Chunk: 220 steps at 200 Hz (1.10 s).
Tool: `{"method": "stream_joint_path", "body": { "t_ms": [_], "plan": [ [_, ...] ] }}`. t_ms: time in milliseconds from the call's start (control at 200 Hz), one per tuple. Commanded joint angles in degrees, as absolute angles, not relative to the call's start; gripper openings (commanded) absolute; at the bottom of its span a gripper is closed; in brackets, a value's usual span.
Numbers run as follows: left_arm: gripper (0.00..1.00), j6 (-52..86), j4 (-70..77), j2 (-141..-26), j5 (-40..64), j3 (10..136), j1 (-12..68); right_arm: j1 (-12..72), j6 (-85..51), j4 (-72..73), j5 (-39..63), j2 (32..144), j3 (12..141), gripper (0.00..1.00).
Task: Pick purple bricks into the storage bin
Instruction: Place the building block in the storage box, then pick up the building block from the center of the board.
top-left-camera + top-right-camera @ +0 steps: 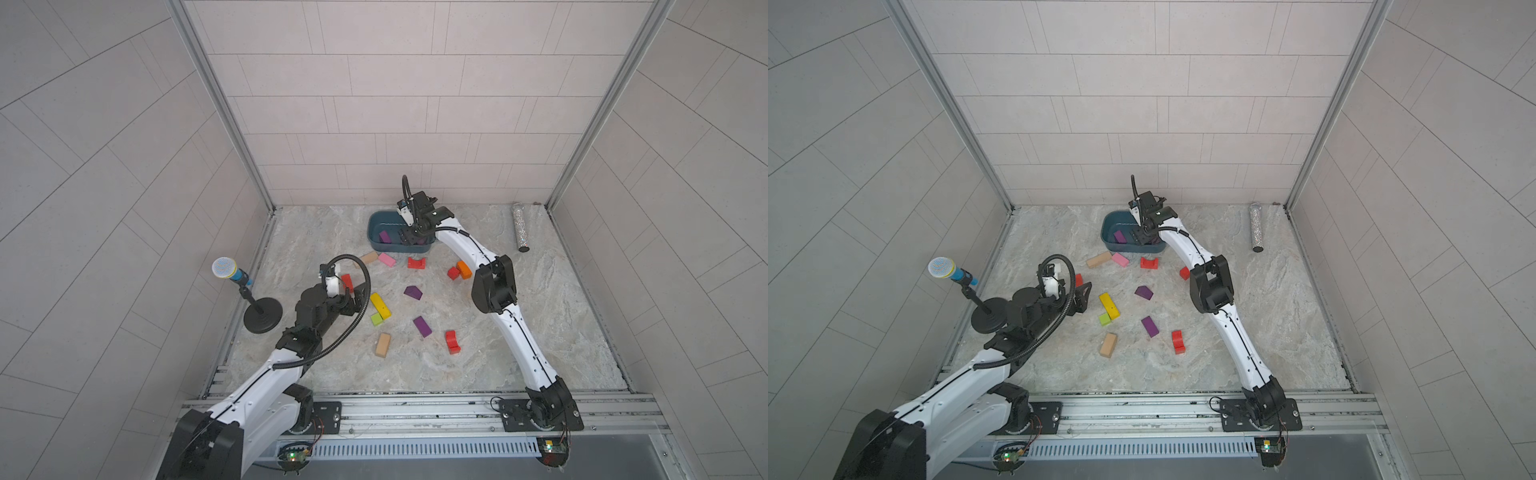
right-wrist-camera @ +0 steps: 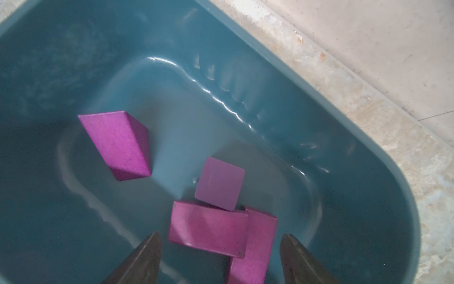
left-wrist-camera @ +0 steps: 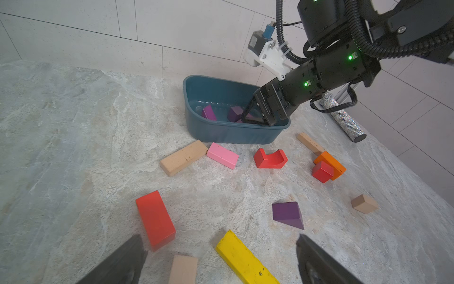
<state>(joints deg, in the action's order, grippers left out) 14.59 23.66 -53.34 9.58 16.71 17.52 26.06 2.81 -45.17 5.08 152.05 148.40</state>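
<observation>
Inside the dark teal-blue plastic storage bin (image 2: pixel 331 127), at the far end of the grey marbled tabletop (image 1: pixel 519 332):
- My right gripper (image 2: pixel 219 233), set below the rim, jaws apart, clasping nothing.
- Directly under it, between the two dark fingertips (image 2: pixel 149 253) with a gap on either side: a magenta-purple wooden bar (image 2: pixel 208 228), lying across a second purple bar (image 2: pixel 258 246). I cannot tell for certain that these are two separate bricks.
- Touching the first bar's far edge: a paler purple cube (image 2: pixel 219 184).
- Apart from these, toward the bin's other end: a purple wooden wedge (image 2: pixel 118 145), on the bin floor.

Outside the bin, on the tabletop, well apart from my right gripper and seen in both top views:
- A dark purple roof-shaped block (image 1: pixel 413 292), mid-table.
- A purple rectangular bar (image 1: pixel 422 326), nearer my base rail.

My left gripper (image 3: pixel 218 236) has its jaws spread wide and empty, hovering over the table.
- The roof-shaped block lies just ahead of it.
- A yellow wooden bar (image 3: pixel 245 260) lies on the table beneath the gap between its jaws.
- A red rectangular block (image 3: pixel 154 218) lies close by.
</observation>
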Motion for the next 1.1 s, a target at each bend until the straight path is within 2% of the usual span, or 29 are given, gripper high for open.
{"method": "stream_joint_path", "body": {
  "t_ms": [0, 125, 390, 580, 771, 941, 1096],
  "plan": [
    [1.00, 14.3, 24.3, -52.8, 9.3, 17.4, 17.3, 26.1, 3.8, -46.4, 4.6, 148.5, 149.1, 0.81],
    [1.00, 14.3, 24.4, -53.0, 9.3, 17.4, 17.3, 26.2, 4.5, -47.6, 4.3, 143.7, 147.6, 0.81],
    [1.00, 14.3, 25.1, -54.1, 9.4, 17.5, 17.3, 28.4, 7.1, -46.6, 5.2, 126.4, 131.0, 0.82],
    [1.00, 14.3, 24.9, -53.6, 9.5, 17.4, 17.3, 30.4, 8.5, -42.6, 11.6, 114.2, 111.3, 0.79],
    [1.00, 14.5, 25.1, -54.3, 9.6, 17.4, 17.3, 34.2, 11.6, -34.8, 13.7, 104.0, 91.1, 0.79],
    [1.00, 14.5, 25.5, -55.2, 9.6, 17.6, 17.3, 36.1, 11.6, -29.7, 12.7, 98.6, 79.5, 0.78],
    [1.00, 14.4, 25.6, -55.5, 9.8, 17.7, 17.3, 36.2, 10.4, -25.4, 13.2, 99.0, 73.6, 0.78]
  ]
}}
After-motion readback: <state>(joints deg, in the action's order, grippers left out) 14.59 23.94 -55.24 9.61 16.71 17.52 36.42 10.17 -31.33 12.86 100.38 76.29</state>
